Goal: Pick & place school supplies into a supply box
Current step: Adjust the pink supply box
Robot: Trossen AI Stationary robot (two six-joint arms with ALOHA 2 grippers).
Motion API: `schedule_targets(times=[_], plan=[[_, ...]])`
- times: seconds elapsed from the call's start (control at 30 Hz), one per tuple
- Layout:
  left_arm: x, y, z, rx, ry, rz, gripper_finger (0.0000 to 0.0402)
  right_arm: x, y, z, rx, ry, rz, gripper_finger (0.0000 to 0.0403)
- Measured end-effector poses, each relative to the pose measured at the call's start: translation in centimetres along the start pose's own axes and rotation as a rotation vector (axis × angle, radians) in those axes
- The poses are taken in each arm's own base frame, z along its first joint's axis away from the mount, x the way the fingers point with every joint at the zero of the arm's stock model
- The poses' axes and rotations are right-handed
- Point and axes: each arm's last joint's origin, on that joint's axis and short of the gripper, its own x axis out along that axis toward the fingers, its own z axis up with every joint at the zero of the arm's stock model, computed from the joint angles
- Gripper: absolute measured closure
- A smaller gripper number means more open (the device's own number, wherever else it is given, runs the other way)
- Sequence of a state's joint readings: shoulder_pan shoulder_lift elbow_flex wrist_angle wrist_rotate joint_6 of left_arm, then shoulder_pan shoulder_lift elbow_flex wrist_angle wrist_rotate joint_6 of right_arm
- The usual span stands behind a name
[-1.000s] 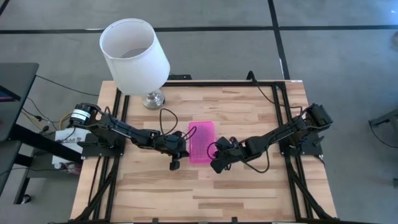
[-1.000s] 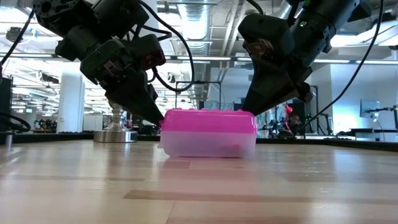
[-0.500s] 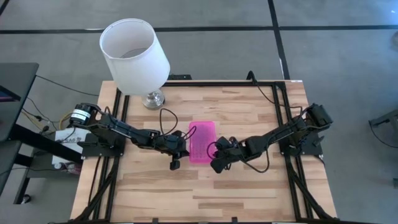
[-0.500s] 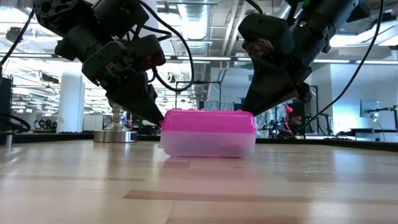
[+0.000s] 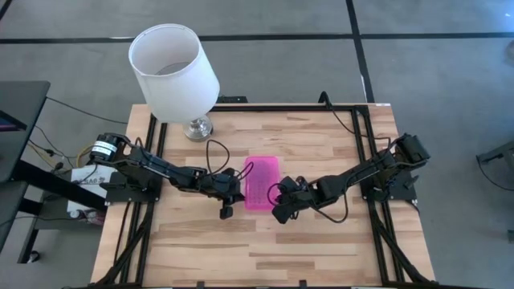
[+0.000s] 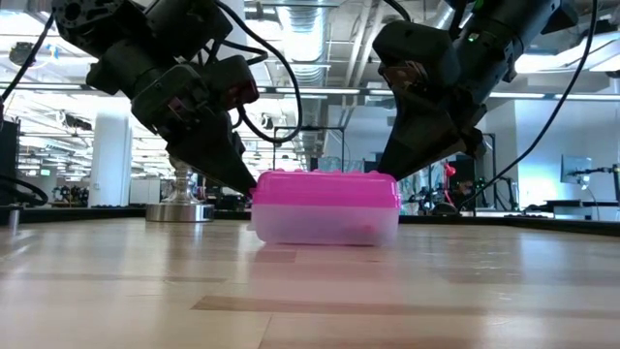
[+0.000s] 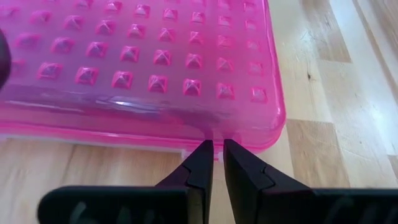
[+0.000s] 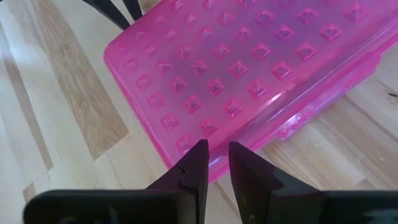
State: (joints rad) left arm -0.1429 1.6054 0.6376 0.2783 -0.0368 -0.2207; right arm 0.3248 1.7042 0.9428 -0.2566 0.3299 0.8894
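The supply box [image 5: 261,183], a clear base under a studded pink lid [image 6: 325,189], lies shut on the wood at the table's middle. A dim dark shape [image 6: 365,231] shows through its base; no school supplies lie outside it. My left gripper [image 7: 215,149] stands at the box's left long side, its fingers almost together. My right gripper [image 8: 214,149] stands at the box's right side near the near corner, with a narrow gap between its fingers. My left gripper meets the lid's rim [image 7: 214,135] on the left long side with its two fingertips, at a small tab there. The fingers slant down from the table's left. Whether the tab is nipped between them I cannot tell. The box rests flat on the table. My right gripper sets its fingertips on the lid's right edge [image 8: 214,163], close to the near corner. The fingers slant steeply down from the table's right, side by side along the edge. The box stays flat on the wood.
A lamp with a white shade [image 5: 173,71] and a metal foot [image 5: 197,127] stands at the table's far left. Black rails [image 5: 363,152] frame the tabletop. Bare wood lies on the near side of the box.
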Motion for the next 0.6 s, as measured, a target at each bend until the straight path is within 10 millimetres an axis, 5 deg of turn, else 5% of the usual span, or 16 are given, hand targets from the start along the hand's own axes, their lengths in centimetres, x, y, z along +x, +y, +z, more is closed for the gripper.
schedule_targets(times=[0.6], plan=[[0.00, -0.01, 0.00, -0.012, 0.002, -0.009, 0.0368, -0.01, -0.03, 0.00, -0.010, -0.005, -0.008, 0.0345]])
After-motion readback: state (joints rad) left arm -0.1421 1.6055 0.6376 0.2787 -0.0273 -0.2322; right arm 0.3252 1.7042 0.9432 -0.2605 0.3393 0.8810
